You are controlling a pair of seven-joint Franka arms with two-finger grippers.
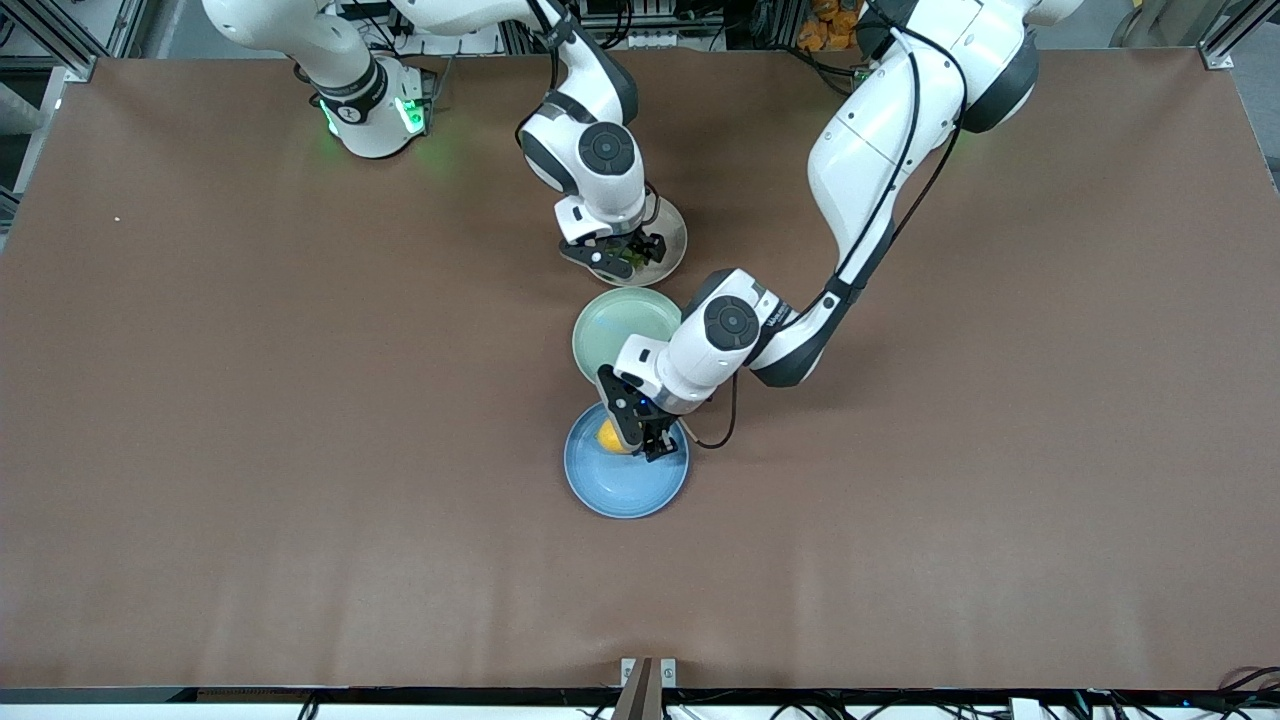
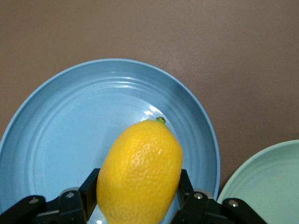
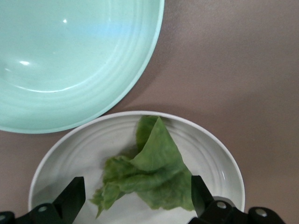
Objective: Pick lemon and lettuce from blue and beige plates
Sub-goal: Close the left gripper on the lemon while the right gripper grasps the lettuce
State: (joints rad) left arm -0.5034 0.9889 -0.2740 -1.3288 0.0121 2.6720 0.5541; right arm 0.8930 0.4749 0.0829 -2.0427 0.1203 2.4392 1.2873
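the lemon [image 2: 140, 170] is clamped by the left end effector [image 1: 632, 432] on the blue plate [image 1: 625, 490] for lifting; the right end effector [image 1: 625, 255] is spread apart around the lettuce [image 3: 149, 177] on the beige plate [image 3: 215, 154].

Even overhead light, perhaps slight glare

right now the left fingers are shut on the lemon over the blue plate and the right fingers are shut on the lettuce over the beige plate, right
Not quite. The right gripper is open: in the right wrist view its fingers stand apart on either side of the lettuce in the beige plate, not yet shut on it. The rest holds: the left gripper is shut on the lemon over the blue plate.
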